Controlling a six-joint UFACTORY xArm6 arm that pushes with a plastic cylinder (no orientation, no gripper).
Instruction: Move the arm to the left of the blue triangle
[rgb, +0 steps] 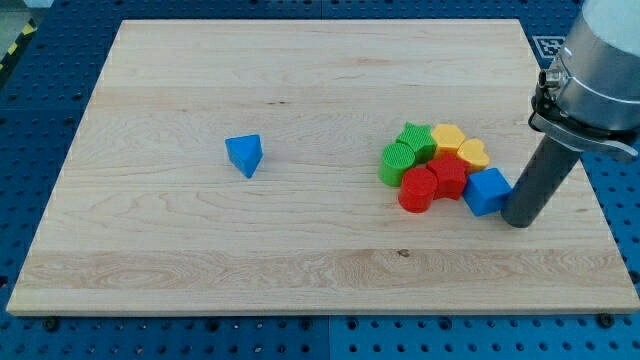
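Observation:
The blue triangle (244, 155) lies alone on the wooden board (200, 260), left of the middle. My tip (518, 222) is far to the view's right of it, touching or almost touching the right side of a blue cube (486, 191). The rod rises from the tip toward the view's upper right into the grey arm (600, 60).
A tight cluster sits left of my tip: a green cylinder (396, 163), a green star-like block (416, 140), two yellow blocks (449, 136) (472, 153), a red cylinder (417, 190) and a red block (449, 176). The board's right edge is close to my tip.

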